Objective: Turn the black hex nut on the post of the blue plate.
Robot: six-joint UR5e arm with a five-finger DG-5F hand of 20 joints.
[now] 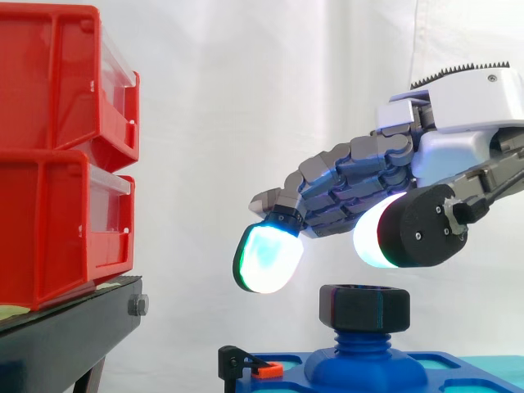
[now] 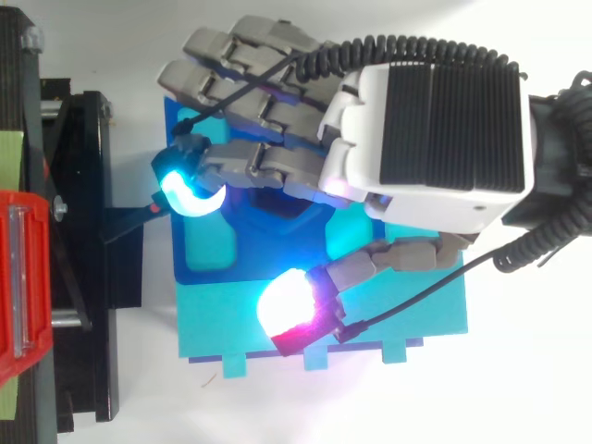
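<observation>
– Atop the blue threaded post [image 1: 360,342] of the blue plastic plate [image 2: 254,264], what is being entered?
– Item one: black hex nut [image 1: 364,307], being carried on the post, untouched.
– Item two?
– Grey-fingered robot hand [image 1: 368,184], being held just above the nut. Its fingers are loosely spread and only slightly bent, with nothing grasped. One cyan-glowing fingertip [image 1: 266,258] is being held up and to the nut's left, and a white-glowing one [image 1: 372,237] over it.
– Step?
– Approach is judged to be under way; turning is not yet begun. A descent is being called for, so that the nut's flats are pinched between opposing pads before any twist is applied.
</observation>
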